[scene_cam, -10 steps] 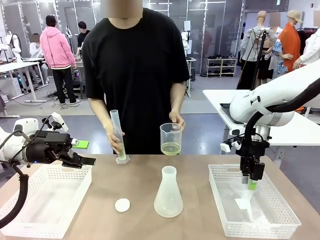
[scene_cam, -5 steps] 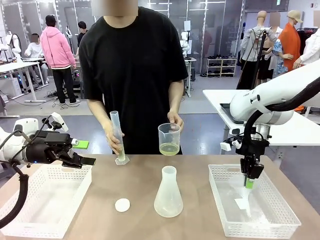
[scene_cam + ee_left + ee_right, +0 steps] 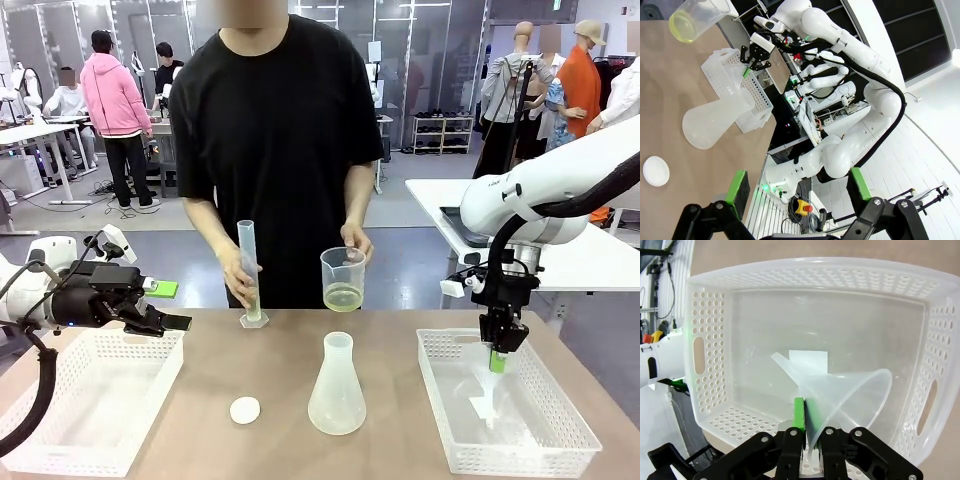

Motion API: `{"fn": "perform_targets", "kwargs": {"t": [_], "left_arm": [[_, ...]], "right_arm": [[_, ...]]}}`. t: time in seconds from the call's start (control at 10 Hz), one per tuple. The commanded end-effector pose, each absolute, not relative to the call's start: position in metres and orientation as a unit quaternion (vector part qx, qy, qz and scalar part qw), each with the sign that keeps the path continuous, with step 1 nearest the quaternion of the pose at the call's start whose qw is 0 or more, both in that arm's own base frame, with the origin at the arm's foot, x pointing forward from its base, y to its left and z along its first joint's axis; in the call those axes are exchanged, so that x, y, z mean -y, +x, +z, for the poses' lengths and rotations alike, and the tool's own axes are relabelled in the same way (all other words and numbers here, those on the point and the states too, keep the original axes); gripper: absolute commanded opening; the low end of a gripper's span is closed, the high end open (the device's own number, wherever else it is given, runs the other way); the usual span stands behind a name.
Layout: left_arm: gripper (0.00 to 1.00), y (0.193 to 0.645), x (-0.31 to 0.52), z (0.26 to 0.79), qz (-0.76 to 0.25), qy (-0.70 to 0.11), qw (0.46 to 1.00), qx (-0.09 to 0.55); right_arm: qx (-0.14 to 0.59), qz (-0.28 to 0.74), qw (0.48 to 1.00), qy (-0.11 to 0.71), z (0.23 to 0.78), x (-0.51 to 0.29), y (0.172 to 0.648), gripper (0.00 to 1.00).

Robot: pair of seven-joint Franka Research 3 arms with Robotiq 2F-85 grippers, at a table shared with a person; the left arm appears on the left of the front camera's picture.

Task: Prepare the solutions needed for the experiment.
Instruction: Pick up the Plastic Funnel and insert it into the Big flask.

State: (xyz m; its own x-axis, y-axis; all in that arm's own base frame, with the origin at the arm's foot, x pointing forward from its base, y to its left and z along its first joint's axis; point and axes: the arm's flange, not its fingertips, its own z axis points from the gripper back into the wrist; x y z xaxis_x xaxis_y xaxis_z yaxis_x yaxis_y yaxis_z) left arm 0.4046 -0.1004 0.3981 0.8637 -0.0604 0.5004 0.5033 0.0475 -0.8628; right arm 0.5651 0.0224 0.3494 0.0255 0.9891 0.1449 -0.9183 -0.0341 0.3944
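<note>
The right gripper's [image 3: 497, 362] jaws pinch the rim of a clear funnel [image 3: 850, 390], its stem slanting down inside the right basket [image 3: 520, 455]. The Erlenmeyer flask [image 3: 337, 385] stands upright mid-desk on that arm's left, neck up. The pale yellow solution [image 3: 343, 297] sits in the person's beaker [image 3: 342, 265], beyond the flask. The left gripper's [image 3: 168, 324] jaws are spread and empty.

Bare tabletop [image 3: 400, 330] surrounds the flask [image 3: 337, 390] and white cap [image 3: 245, 409] between the left basket [image 3: 160, 385] and right basket [image 3: 432, 390]
</note>
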Motion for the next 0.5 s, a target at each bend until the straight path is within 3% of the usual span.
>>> {"fn": "perform_targets", "kwargs": {"t": [0.0,0.4], "left_arm": [[1.00,0.403,0.099,0.400,-0.208,-0.661,0.702,0.164],[1.00,0.403,0.099,0.400,-0.208,-0.661,0.702,0.164]], "right_arm": [[-0.078,0.694,0.703,0.136,0.373,-0.036,0.543,0.02],[-0.042,0.666,0.744,-0.005,0.440,-0.062,0.501,0.02]]}}
